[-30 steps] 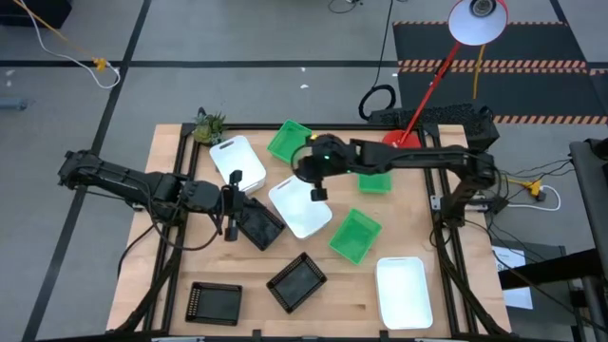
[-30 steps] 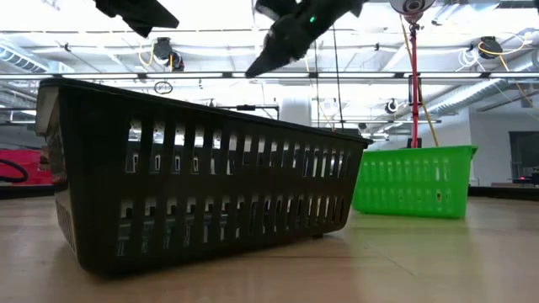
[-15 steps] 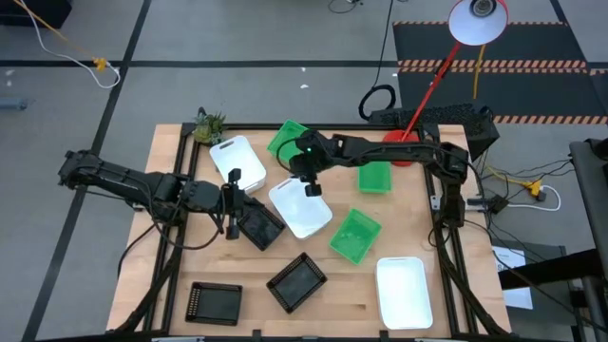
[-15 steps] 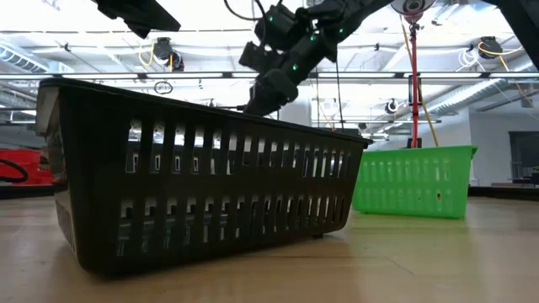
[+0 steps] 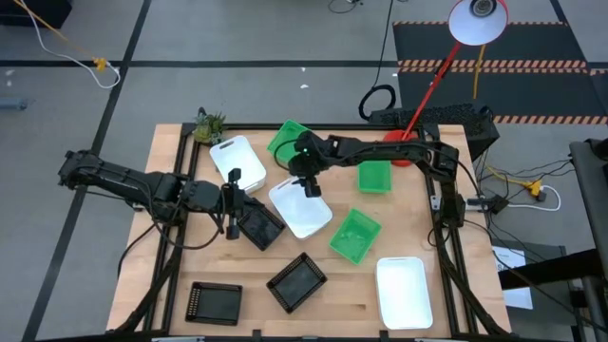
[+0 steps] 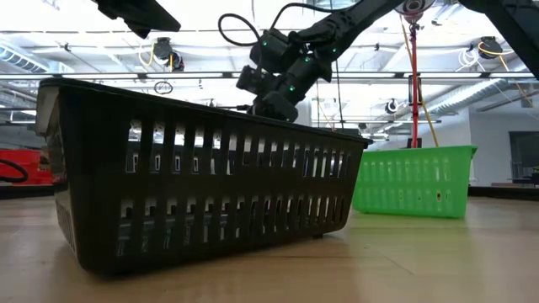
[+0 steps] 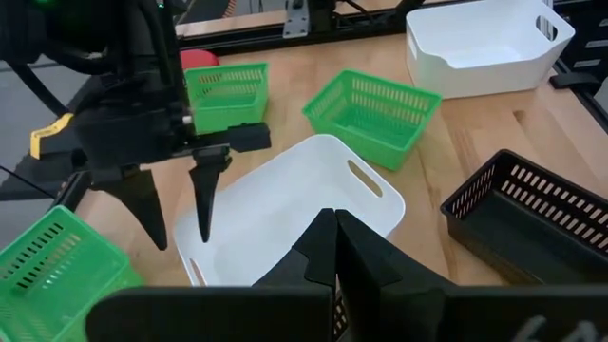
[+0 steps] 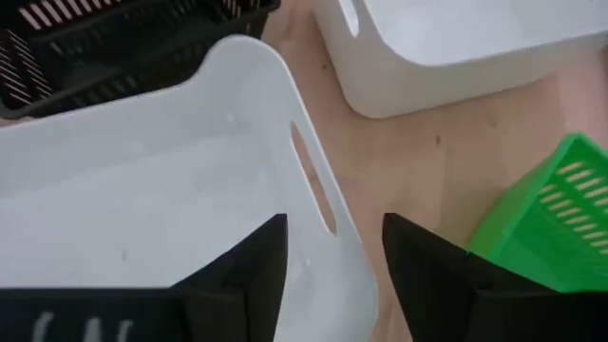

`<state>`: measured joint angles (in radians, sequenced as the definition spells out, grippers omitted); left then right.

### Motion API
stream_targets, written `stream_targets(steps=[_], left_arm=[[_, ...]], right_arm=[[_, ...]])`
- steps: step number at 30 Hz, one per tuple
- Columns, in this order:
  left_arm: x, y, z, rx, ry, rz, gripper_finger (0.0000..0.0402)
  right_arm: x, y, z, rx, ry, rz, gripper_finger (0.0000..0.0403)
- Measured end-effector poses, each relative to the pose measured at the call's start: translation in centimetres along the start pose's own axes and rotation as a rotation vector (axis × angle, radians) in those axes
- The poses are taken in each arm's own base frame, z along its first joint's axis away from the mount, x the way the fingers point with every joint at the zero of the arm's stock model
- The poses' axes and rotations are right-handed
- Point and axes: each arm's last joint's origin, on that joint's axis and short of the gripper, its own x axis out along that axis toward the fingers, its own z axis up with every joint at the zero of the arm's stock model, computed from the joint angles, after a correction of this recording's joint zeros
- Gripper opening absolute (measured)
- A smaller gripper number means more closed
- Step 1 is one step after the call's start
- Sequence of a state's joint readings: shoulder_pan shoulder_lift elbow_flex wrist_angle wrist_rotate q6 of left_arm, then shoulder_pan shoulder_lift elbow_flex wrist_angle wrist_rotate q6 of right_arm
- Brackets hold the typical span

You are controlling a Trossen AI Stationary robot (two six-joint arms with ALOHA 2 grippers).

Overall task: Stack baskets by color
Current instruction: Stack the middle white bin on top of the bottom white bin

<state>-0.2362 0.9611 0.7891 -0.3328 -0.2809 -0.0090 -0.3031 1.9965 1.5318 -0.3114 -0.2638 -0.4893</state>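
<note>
Over the middle white rectangular plastic basket (image 5: 300, 207), right gripper (image 5: 309, 187) hangs with fingers spread, straddling its far rim without gripping. Left gripper (image 5: 231, 211) sits beside that basket's left edge, jaws pressed together, over a tilted black perforated plastic basket (image 5: 257, 226).

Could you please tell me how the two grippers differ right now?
The right gripper is open, above the middle white basket; the left gripper is shut, beside a black basket. The right arm stretches far across the table; the left stays near its own side. Both are dark and hold nothing.
</note>
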Motion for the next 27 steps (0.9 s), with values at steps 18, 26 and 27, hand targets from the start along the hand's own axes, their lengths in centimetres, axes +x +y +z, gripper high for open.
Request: stream_targets(steps=[18,26,27], left_arm=[[0.0,0.0,0.0,0.001,-0.002,0.001,0.0003],[0.0,0.0,0.0,0.002,-0.002,0.001,0.0003],[0.0,0.0,0.0,0.002,-0.003,0.001,0.0003]], right_arm=[[0.4,-0.9,-1.4,0.037,0.047,0.026,0.0101],[0.7,-1.0,-1.6,0.010,0.067,-0.013,0.0050],[0.7,-1.0,-1.6,0.004,0.069,-0.017,0.0038]])
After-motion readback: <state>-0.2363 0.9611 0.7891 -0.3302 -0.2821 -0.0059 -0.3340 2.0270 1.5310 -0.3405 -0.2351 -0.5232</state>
